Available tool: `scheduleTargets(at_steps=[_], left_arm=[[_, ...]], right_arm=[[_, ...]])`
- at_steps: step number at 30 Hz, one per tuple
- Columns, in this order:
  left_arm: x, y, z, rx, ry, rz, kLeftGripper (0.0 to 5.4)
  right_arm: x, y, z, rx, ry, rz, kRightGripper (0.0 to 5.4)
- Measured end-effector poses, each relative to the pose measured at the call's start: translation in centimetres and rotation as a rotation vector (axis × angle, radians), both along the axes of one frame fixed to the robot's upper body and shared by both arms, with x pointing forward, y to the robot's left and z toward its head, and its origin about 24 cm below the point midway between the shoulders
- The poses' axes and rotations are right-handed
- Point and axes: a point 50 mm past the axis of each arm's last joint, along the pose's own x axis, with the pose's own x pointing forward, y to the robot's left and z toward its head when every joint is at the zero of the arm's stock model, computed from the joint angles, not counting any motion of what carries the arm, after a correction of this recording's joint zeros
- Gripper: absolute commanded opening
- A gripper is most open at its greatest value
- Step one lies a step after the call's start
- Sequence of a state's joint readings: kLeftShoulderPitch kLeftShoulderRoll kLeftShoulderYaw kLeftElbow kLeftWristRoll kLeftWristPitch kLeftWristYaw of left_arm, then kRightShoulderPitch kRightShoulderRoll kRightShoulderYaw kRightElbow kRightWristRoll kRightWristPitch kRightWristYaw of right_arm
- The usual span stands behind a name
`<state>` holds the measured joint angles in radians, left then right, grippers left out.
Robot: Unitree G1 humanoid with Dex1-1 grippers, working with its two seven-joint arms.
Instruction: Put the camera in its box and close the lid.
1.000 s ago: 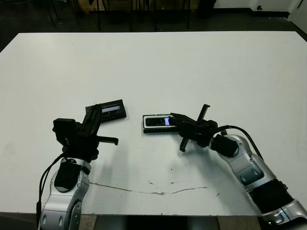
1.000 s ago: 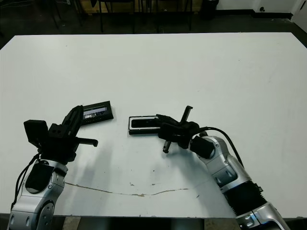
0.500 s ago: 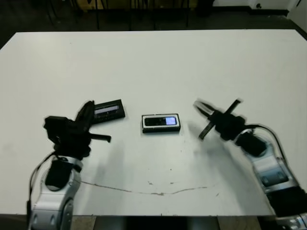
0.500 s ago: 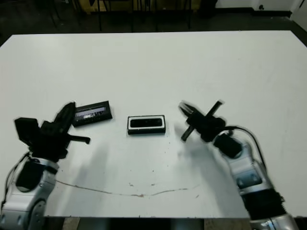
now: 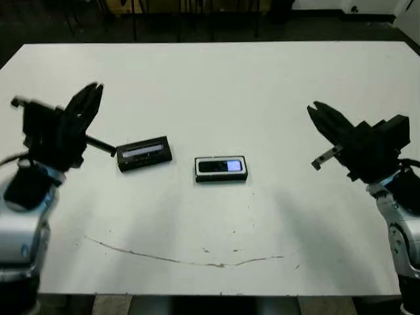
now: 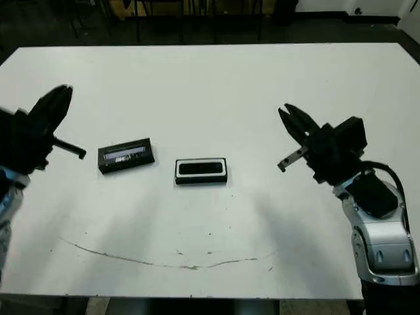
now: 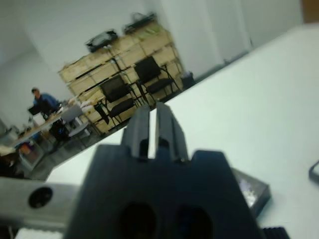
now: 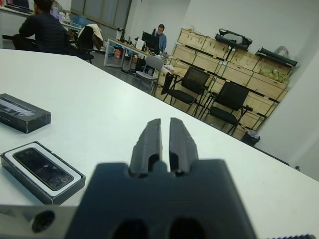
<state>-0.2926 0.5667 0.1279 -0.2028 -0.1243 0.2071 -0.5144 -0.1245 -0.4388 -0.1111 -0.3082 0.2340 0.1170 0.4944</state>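
Camera point(image 5: 221, 167) already in box point(image 5: 221, 176), frame centre, long axis left-right. Lid point(image 5: 144, 153) just left of box, apart, nearer my left gripper point(image 5: 88, 105). Right gripper point(image 5: 326, 121) farther; both grippers empty, fingers together.

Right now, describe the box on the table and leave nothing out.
The box is a small, shallow rectangular tray with black walls and a white lining that shows as a pale border inside. It lies flat near the middle of the white table, lid off. The camera lies inside it, screen dark. The lid lies apart on the robot's left. Neither hand touches it.
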Motion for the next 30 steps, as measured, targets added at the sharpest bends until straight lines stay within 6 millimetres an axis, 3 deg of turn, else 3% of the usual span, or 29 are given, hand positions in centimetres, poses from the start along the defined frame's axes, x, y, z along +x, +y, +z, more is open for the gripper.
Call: scheduleTargets(at_steps=[8, 13, 25, 30], left_arm=[[5.0, 0.6, -1.0, 0.055, 0.376, -0.277, 2.28], [7.0, 0.7, -2.0, 0.101, 0.511, -0.398, 3.19], [7.5, -0.2, -5.3, 0.058, 0.705, -0.585, 5.39], [7.3, 0.1, -6.0, 0.092, 0.736, -0.581, 5.39]], right_arm=[[0.2, -0.2, 0.0, 0.041, 0.024, 0.020, 0.00], [0.2, -0.4, 0.0, 0.049, 0.028, 0.019, 0.00], [0.2, -0.8, -0.3, 0.046, 0.072, -0.013, 0.00], [0.1, -0.9, -0.6, 0.032, 0.089, -0.025, 0.00]])
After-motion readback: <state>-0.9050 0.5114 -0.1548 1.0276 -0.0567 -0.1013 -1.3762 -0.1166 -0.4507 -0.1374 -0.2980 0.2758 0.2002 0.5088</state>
